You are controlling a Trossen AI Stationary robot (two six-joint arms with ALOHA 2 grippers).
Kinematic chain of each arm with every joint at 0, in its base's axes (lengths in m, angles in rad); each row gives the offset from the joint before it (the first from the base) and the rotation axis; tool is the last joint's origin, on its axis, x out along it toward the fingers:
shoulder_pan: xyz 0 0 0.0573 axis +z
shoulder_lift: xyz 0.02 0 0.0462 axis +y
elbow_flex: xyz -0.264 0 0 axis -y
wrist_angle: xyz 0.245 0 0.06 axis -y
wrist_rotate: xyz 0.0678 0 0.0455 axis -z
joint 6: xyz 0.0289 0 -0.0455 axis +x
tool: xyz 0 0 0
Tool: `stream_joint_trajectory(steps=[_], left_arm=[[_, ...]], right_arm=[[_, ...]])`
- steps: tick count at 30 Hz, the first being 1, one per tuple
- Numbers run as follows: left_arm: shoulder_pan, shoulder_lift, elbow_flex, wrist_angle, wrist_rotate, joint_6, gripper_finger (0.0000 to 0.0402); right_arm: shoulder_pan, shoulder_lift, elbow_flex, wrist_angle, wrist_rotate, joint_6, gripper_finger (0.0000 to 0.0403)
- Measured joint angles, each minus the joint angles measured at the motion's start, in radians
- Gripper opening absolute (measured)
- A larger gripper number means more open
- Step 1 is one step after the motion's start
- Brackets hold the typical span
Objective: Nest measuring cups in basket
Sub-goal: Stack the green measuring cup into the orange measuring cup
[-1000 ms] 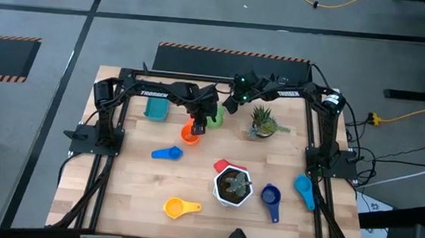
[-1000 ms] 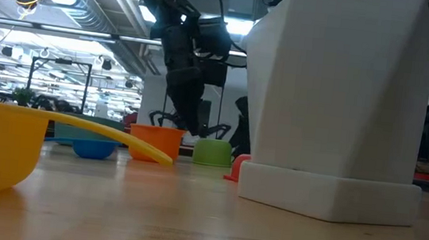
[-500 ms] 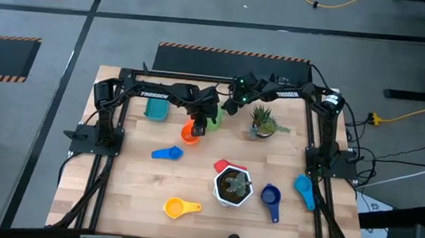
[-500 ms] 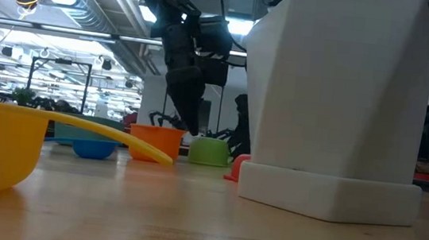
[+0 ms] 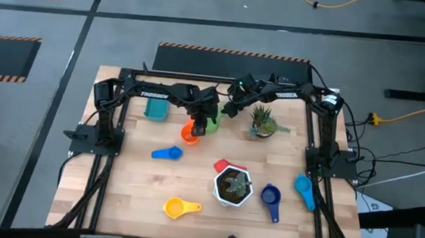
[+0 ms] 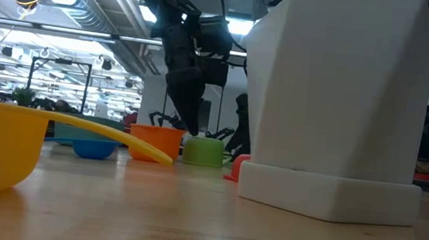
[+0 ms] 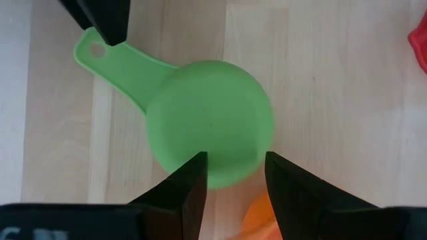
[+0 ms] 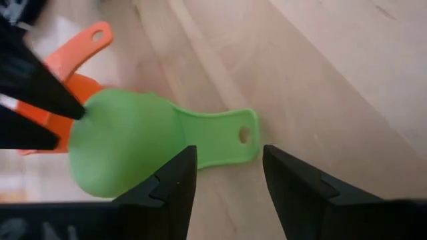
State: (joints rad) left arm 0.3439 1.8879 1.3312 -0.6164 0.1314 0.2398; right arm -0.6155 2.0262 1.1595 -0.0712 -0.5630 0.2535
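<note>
Straddling green cup (image 7: 210,130) rim: left claw (image 7: 233,177) open; right claw (image 8: 223,170) open at handle.

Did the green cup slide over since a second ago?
Yes. In the low view the green cup has slid toward the orange cup, which stayed put. The gap between them has closed, and they now look nearly touching.
</note>
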Motion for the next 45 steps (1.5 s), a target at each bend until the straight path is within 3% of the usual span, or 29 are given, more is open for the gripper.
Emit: stream_joint_trajectory(steps=[9, 27, 31, 41, 45], left_arm=[[-0.006, 0.015, 0.0, 0.008, -0.018, 0.01, 0.0143], [-0.008, 0.017, -0.002, 0.007, -0.035, 0.008, 0.0143], [-0.007, 0.017, -0.002, 0.007, -0.036, 0.008, 0.0143], [-0.007, 0.017, -0.003, 0.004, -0.037, 0.007, 0.0143], [-0.007, 0.018, -0.003, 0.006, -0.039, 0.007, 0.0143]], right_arm=[[0.002, 0.0, 0.0, -0.001, 0.077, 0.007, 0.0177], [0.026, 0.001, 0.0, 0.008, 0.0, 0.0, 0.017], [0.026, 0.001, 0.0, 0.008, 0.0, 0.0, 0.0144], [0.025, 0.002, 0.0, 0.009, 0.0, 0.001, 0.0016], [0.025, 0.002, 0.0, 0.01, -0.001, 0.0, 0.0012]])
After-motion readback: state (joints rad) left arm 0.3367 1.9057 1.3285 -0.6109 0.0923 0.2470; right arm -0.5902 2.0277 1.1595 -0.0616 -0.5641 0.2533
